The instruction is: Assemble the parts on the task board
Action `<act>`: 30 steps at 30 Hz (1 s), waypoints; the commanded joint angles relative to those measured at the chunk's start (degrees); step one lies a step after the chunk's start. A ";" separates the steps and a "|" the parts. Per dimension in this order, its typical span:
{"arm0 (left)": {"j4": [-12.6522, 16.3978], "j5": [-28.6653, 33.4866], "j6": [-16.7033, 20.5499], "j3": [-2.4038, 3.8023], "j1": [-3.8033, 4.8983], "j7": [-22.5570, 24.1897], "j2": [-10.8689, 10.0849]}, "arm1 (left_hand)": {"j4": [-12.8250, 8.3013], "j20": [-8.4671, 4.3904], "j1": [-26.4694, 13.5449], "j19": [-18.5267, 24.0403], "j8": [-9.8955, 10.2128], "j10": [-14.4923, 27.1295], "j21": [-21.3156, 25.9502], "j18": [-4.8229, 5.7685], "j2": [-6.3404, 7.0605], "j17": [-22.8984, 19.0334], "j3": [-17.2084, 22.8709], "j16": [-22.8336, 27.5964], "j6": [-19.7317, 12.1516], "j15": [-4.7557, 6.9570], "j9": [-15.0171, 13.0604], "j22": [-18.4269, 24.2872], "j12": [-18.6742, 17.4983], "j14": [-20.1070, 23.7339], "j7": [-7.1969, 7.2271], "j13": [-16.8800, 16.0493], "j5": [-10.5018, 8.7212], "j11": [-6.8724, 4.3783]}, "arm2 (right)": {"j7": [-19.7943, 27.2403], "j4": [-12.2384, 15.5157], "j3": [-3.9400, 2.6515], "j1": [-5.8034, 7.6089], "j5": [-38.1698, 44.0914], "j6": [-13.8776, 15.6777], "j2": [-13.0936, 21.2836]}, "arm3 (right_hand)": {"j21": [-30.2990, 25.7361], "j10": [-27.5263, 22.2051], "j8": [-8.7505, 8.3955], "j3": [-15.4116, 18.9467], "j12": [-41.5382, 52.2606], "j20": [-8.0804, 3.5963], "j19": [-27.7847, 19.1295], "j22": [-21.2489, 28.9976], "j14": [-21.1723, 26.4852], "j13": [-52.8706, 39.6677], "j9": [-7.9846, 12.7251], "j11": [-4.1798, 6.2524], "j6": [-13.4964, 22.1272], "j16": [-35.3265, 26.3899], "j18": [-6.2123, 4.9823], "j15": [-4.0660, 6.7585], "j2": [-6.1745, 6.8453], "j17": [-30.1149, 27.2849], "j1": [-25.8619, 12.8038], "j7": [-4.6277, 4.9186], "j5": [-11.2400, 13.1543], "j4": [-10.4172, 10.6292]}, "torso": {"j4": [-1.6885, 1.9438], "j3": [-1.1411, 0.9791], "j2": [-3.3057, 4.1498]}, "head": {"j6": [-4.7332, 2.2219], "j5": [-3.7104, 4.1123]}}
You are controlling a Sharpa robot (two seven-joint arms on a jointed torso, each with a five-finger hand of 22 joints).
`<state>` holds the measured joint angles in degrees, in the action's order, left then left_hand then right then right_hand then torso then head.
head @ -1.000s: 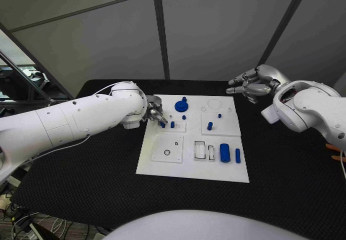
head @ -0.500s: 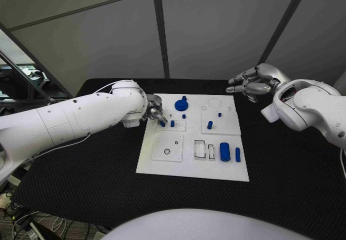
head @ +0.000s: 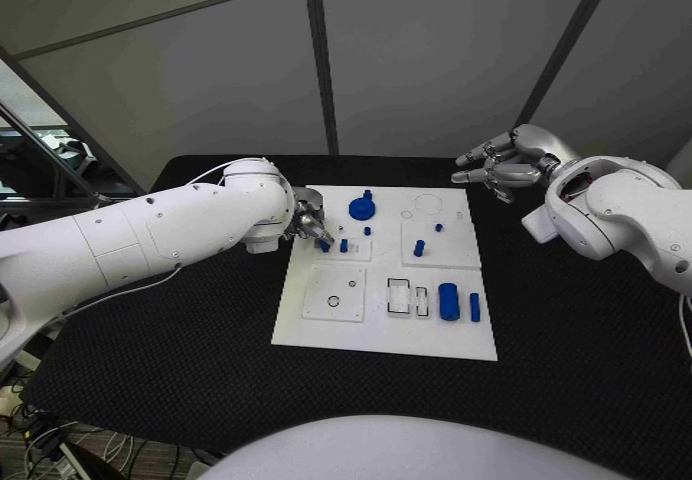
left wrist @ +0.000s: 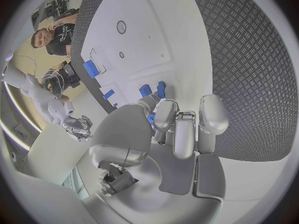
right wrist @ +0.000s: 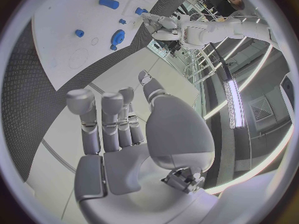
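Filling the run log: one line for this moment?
left hand: at blue part, task board | right hand: open, off board

My head camera looks down on the table; each wrist camera sits close behind its hand, and all share the white board (head: 387, 335).

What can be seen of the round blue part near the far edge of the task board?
The round blue part is a disc with a short peg rising at its far edge, plastic by its look. It sits on the white task board near the far edge, left of an empty circular outline. Neither hand touches it; the left hand is beside it.
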<state>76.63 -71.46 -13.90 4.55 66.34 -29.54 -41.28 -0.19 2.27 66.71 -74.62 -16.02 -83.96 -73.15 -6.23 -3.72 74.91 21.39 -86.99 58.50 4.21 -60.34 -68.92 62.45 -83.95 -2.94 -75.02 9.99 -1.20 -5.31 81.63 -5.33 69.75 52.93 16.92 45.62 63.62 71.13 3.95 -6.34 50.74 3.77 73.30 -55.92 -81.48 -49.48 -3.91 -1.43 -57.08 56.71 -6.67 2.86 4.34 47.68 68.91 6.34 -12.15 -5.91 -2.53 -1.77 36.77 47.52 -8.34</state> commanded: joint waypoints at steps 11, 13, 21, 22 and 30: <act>-0.16 -0.11 -2.29 -0.26 -0.45 -1.20 0.11 | -4.49 -0.66 -4.42 -0.66 -0.99 -0.35 -0.14 0.85 2.44 12.05 6.37 -0.27 1.05 0.84 -1.15 -0.62 -0.37 -5.21 1.34 -6.29 -4.61 -0.92 | 0.54 0.22 -0.04 0.11 -0.13 -0.19 0.11 | -0.26 -0.36 -0.24 -0.10 -0.21 -0.13 0.51 0.10 -0.46 0.14 0.02 -0.03 0.46 -0.42 -0.52 -0.13 -0.24 -0.03 -0.36 0.00 -0.39 -0.26 | 0.02 0.00 -0.03 | 0.06 0.02; -0.17 -0.11 -2.36 -0.26 -0.46 -1.32 0.09 | -3.86 -0.73 -4.89 -0.75 -1.04 -0.39 -0.17 0.87 2.92 12.09 5.92 -0.30 1.22 0.91 -1.25 -0.72 -0.32 -5.23 1.45 -6.31 -4.66 -0.99 | 0.54 0.24 -0.04 0.11 -0.13 -0.17 0.13 | -0.26 -0.36 -0.24 -0.10 -0.21 -0.13 0.51 0.10 -0.46 0.14 0.02 -0.03 0.46 -0.42 -0.52 -0.13 -0.24 -0.03 -0.36 0.00 -0.39 -0.26 | 0.01 0.00 -0.03 | 0.08 0.03; -0.11 -0.11 -1.82 -0.26 -0.49 -1.33 0.02 | -3.77 -1.02 -3.16 -1.00 -1.22 -0.51 -0.22 0.90 2.67 12.17 6.73 -0.38 1.52 1.19 -1.71 -0.96 -0.17 -5.26 1.73 -6.31 -4.24 -1.34 | 0.55 0.25 -0.04 0.11 -0.13 -0.14 0.17 | -0.26 -0.36 -0.24 -0.10 -0.21 -0.13 0.51 0.10 -0.46 0.14 0.02 -0.03 0.46 -0.42 -0.52 -0.13 -0.24 -0.03 -0.36 0.00 -0.39 -0.26 | 0.04 0.01 -0.03 | 0.08 0.05; -0.10 -0.09 -1.56 -0.26 -0.50 -1.23 0.00 | -4.33 -1.08 -2.25 -1.04 -1.25 -0.50 -0.23 0.91 2.35 12.15 7.47 -0.36 1.44 1.18 -1.89 -1.01 -0.18 -5.25 1.59 -6.29 -3.02 -1.29 | 0.55 0.25 -0.04 0.11 -0.13 -0.13 0.17 | -0.26 -0.36 -0.24 -0.10 -0.21 -0.13 0.51 0.10 -0.46 0.14 0.02 -0.03 0.46 -0.42 -0.52 -0.13 -0.24 -0.03 -0.36 0.00 -0.39 -0.26 | 0.05 0.01 -0.04 | 0.07 0.03; 0.67 1.01 2.28 -0.25 -0.68 -0.01 -0.54 | -5.60 -1.00 -0.95 -1.00 -1.43 -0.55 -0.09 0.94 2.26 12.09 8.75 -0.30 1.35 1.04 -2.47 -0.98 -0.11 -5.24 1.41 -6.25 -1.75 -1.10 | 0.61 0.23 -0.04 0.11 -0.13 -0.08 0.22 | -0.33 -0.36 -0.24 -0.10 -0.20 -0.13 0.50 0.17 -0.47 0.17 0.02 -0.04 0.47 -0.48 -0.53 -0.13 -0.25 -0.05 -0.41 0.01 -0.39 -0.26 | 0.07 0.03 -0.08 | -0.08 -0.03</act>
<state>76.97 -71.33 -13.09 4.54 66.04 -29.89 -41.62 -3.58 1.34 63.70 -75.54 -17.25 -83.98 -73.15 -6.23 -0.29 74.91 27.78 -86.99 59.99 5.01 -62.60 -69.88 62.23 -83.95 -1.63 -75.02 8.40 -2.03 -5.30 81.75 -5.33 69.75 52.93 16.91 45.81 63.62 71.13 3.95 -6.34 50.74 3.56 73.51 -55.80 -81.69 -49.40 -3.91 -1.43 -57.08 56.45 -6.67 2.65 4.34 47.68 68.91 6.34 -12.15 -5.91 -2.49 -1.76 36.72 47.49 -8.36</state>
